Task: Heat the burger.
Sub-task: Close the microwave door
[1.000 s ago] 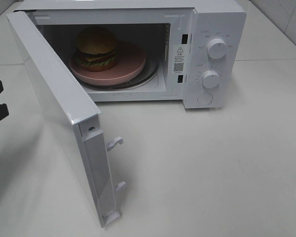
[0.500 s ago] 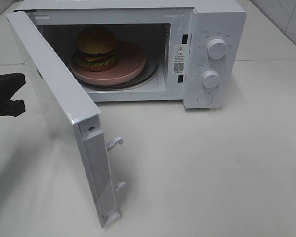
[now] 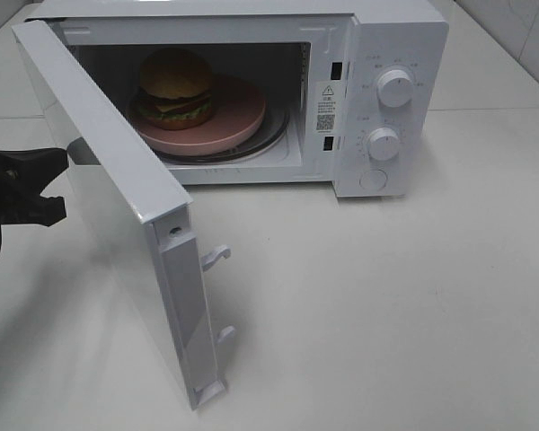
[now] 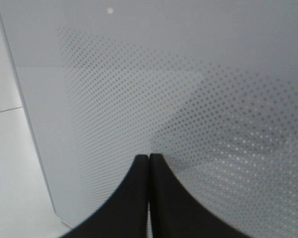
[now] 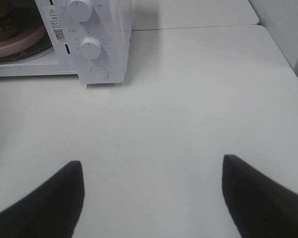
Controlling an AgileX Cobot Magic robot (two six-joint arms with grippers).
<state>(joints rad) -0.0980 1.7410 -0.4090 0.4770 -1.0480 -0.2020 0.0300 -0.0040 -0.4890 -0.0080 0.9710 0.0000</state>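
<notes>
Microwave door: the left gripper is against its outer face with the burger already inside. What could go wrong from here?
1. The shut left gripper meets the smooth white microwave door only with its narrow black tips, so it may slide off, leaving the white latch hooks uncaught.
2. Nothing braces the white microwave body; the open right gripper hangs over the white table, so a hard push could shift the oven and the brown-bunned burger.
</notes>
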